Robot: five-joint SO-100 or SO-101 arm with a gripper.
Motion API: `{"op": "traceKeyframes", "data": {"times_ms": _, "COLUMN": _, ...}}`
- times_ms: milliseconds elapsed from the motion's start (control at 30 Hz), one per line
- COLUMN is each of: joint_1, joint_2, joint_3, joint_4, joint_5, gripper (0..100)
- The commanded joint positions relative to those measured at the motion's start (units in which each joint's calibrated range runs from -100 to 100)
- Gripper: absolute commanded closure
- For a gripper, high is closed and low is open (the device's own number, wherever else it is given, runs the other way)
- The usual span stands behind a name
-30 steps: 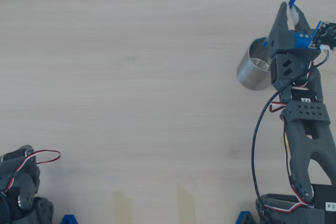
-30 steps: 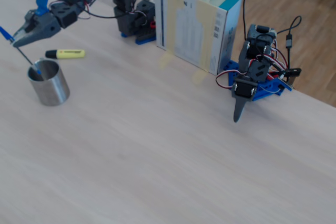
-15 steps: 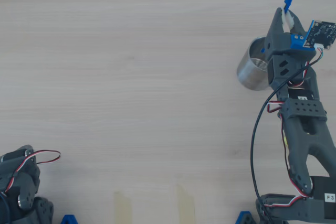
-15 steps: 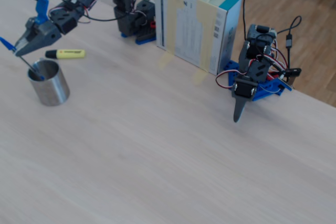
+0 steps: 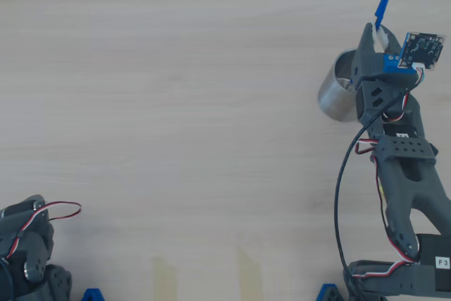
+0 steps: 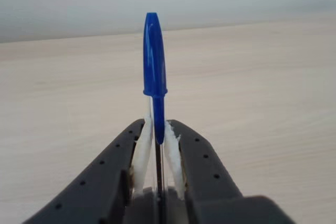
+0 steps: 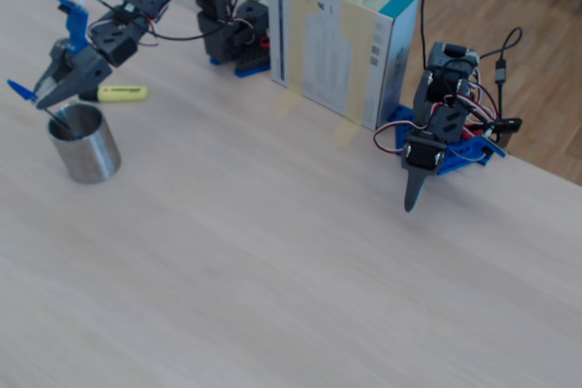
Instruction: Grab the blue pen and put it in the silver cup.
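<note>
Two dark plastic fingers of the gripper [image 6: 157,142], lined with white padding, are clamped on the blue pen [image 6: 154,72], whose smooth tapered cap sticks out past the tips. In the fixed view the pen [image 7: 36,104] hangs slanted, its thin clear barrel dipping into the silver cup [image 7: 85,143] (a shiny brushed-steel cylinder). The overhead view puts the cup [image 5: 337,96] near the right edge of the pale wood-grain worktop [image 5: 176,103]. A yellow highlighter [image 7: 118,93] lies just beyond the cup.
</note>
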Motion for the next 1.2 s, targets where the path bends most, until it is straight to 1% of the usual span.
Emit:
{"op": "traceKeyframes", "data": {"times_ms": 0, "joint_1": 0.2, "joint_2": -0.3, "joint_3": 0.4, "joint_4": -0.6, "joint_5": 0.4, "gripper": 98}}
{"op": "traceKeyframes", "data": {"times_ms": 367, "joint_1": -0.2, "joint_2": 0.3, "joint_3": 2.3, "joint_4": -0.7, "joint_5": 0.5, "gripper": 98}}
{"op": "traceKeyframes", "data": {"times_ms": 733, "joint_1": -0.3, "joint_2": 1.8, "joint_3": 2.5, "joint_4": -0.3, "joint_5": 2.3, "gripper": 98}}
{"op": "traceKeyframes", "data": {"times_ms": 1167, "joint_1": -0.3, "joint_2": 1.8, "joint_3": 7.6, "joint_4": -0.7, "joint_5": 2.3, "gripper": 98}}
